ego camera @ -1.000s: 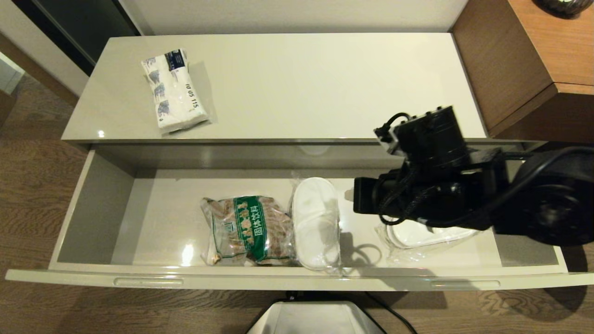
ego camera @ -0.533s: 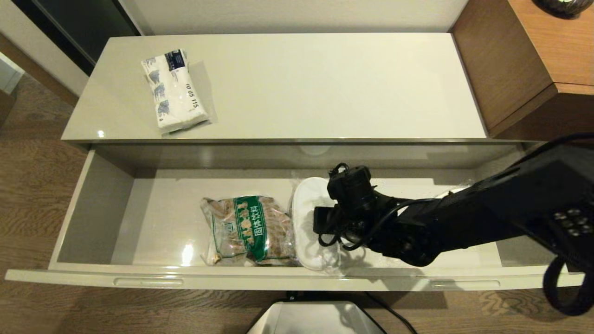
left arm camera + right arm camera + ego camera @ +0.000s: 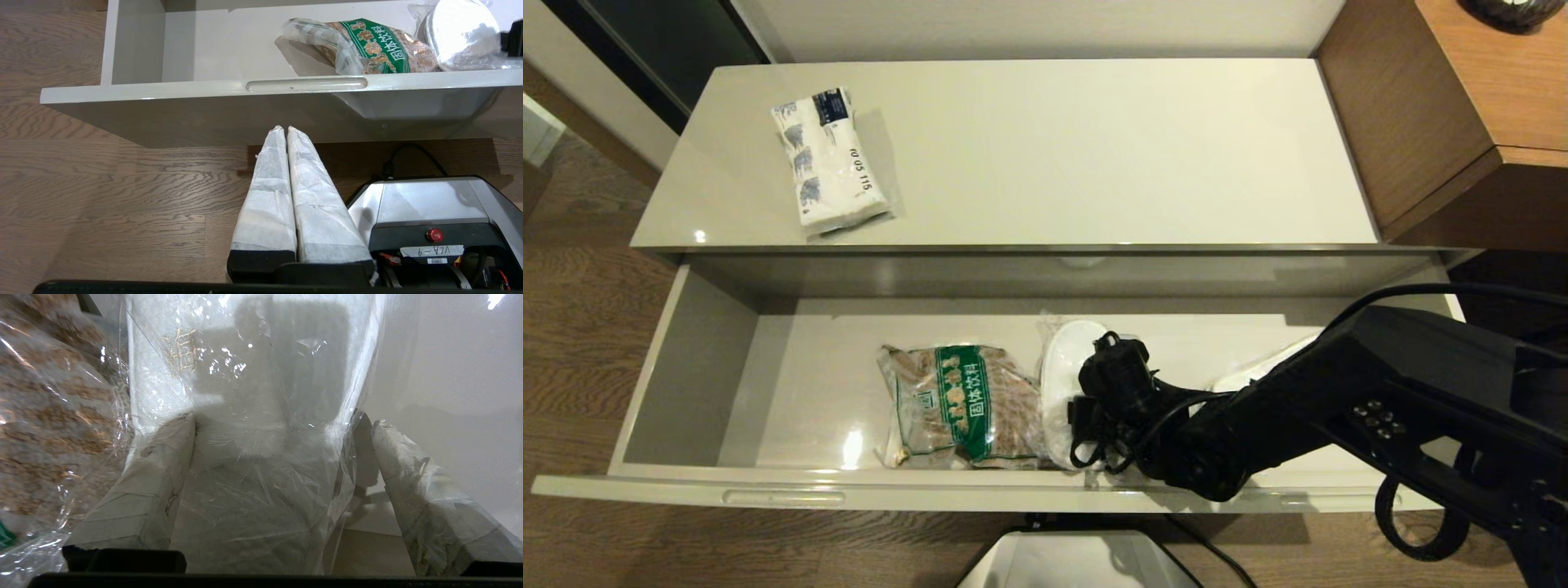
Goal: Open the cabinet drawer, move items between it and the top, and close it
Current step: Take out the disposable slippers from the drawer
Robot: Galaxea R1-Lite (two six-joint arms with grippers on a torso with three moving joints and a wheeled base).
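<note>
The cabinet drawer (image 3: 784, 496) stands pulled out below the top (image 3: 1054, 147). On the top's left part lies the tissue pack (image 3: 832, 159). One film-sealed slipper pair (image 3: 1064, 367) rests mid-drawer; a second pair (image 3: 1250, 371) is mostly hidden behind my right arm (image 3: 1258, 416). My right gripper (image 3: 282, 420) is open and low in the drawer. Its fingers (image 3: 163, 465) straddle the near end of the middle slipper pair (image 3: 261, 375). My left gripper (image 3: 284, 128) is shut and empty, parked below the drawer's front over the floor.
A brown packet with a green band (image 3: 960, 404) lies against the left side of the middle slippers. A brown wooden desk (image 3: 1462, 106) adjoins the top on the right. The robot base (image 3: 1078, 563) sits under the drawer front.
My right arm has moved down into the drawer, from above the middle slipper pair to its near end. Nothing else has moved.
</note>
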